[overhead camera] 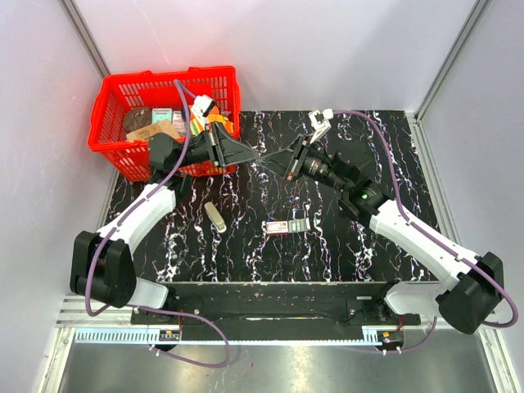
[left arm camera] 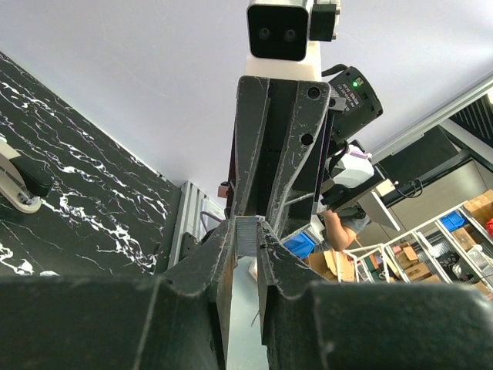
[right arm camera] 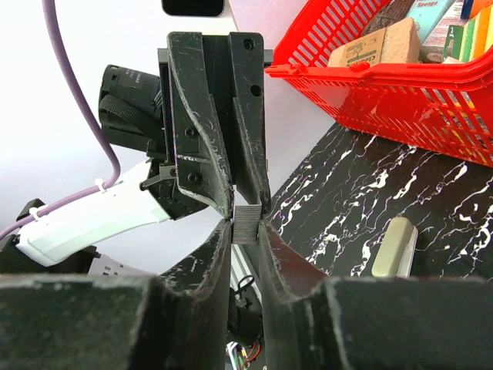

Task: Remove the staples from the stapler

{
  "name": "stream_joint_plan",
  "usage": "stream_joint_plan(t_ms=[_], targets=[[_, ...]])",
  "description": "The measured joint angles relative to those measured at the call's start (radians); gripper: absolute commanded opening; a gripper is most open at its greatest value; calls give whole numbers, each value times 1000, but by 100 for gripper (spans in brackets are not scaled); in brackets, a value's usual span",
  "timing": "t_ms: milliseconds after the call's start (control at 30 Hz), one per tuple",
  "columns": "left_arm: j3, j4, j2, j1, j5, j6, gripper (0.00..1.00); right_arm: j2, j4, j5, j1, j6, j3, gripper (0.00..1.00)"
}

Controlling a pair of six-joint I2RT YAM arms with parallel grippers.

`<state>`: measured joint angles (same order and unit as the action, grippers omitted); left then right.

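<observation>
**Two claws meet on one grey piece beside the red basket**

One black marbled tabletop (overhead camera: pixel 360 246) carries everything. One red basket (overhead camera: pixel 100 115) stands at its far-left corner and is filled with packaged goods too crowded to count.

There are two arms. The left arm (overhead camera: pixel 139 214) reaches up along the basket's near side, and the right arm (overhead camera: pixel 417 237) comes in from well apart. The left claw (overhead camera: pixel 252 155) and right claw (overhead camera: pixel 270 160) meet tip to tip just off the basket's near-right corner. Each is closed on the same grey ridged piece (right arm camera: pixel 248 225), raised off the tabletop. This piece is the staples.

One flat red-and-white packet (overhead camera: pixel 276 227) lies well apart from the basket. The one stapler (left arm camera: pixel 19 185), black and silver, lies on the tabletop, also well apart from the basket. One pale (overhead camera: pixel 216 218), rounded object lies nearer the basket than the packet, touching neither claw.
</observation>
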<state>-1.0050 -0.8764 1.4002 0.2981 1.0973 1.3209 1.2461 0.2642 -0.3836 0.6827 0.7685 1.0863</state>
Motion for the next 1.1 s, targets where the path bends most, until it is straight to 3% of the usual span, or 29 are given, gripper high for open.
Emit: stream_joint_plan(t_ms=[200, 367, 567, 767, 967, 1100], targets=[[0, 14, -7, -1, -5, -13, 21, 1, 0, 2, 0, 0, 0, 12], [0, 60, -16, -1, -12, -57, 61, 1, -7, 5, 3, -2, 0, 10], [-23, 305, -31, -6, -12, -218, 78, -18, -75, 33, 5, -32, 0, 10], [-99, 576, -38, -80, -31, -425, 80, -78, -259, 91, 5, -96, 0, 8], [-236, 995, -39, -141, -162, -855, 79, -76, -526, 218, 5, -177, -4, 8], [-230, 1207, -48, -126, -294, -1125, 79, -24, -640, 304, 5, -204, -25, 6]])
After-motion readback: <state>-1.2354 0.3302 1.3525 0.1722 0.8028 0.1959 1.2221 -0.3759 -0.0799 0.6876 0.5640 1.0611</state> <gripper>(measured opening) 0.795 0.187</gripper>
